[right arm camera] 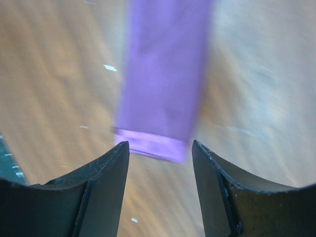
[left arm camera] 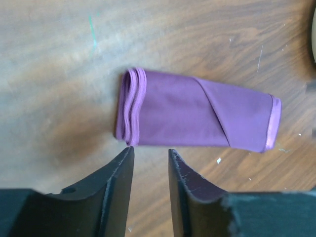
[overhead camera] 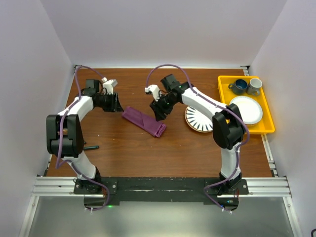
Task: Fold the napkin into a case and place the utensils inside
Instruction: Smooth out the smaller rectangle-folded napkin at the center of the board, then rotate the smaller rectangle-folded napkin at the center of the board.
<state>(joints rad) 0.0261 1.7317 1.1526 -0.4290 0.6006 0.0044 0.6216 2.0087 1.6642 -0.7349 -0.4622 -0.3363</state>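
Left gripper (left arm camera: 150,155) parted, empty | right gripper (right arm camera: 160,148) parted, empty | case (left arm camera: 197,116) narrow plum fold, flat

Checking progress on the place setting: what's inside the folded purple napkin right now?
The folded napkin lies flat on the wooden table, and nothing gold pokes out of either end. Its layers cover the interior, so whether it is truly empty cannot be seen.

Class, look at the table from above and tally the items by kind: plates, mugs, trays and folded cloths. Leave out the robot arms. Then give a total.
Plates: 2 (striped plate, white plate)
Mugs: 2 (blue mug, grey mug)
Trays: 1 (yellow tray)
Folded cloths: 1 (purple napkin)
Total: 6
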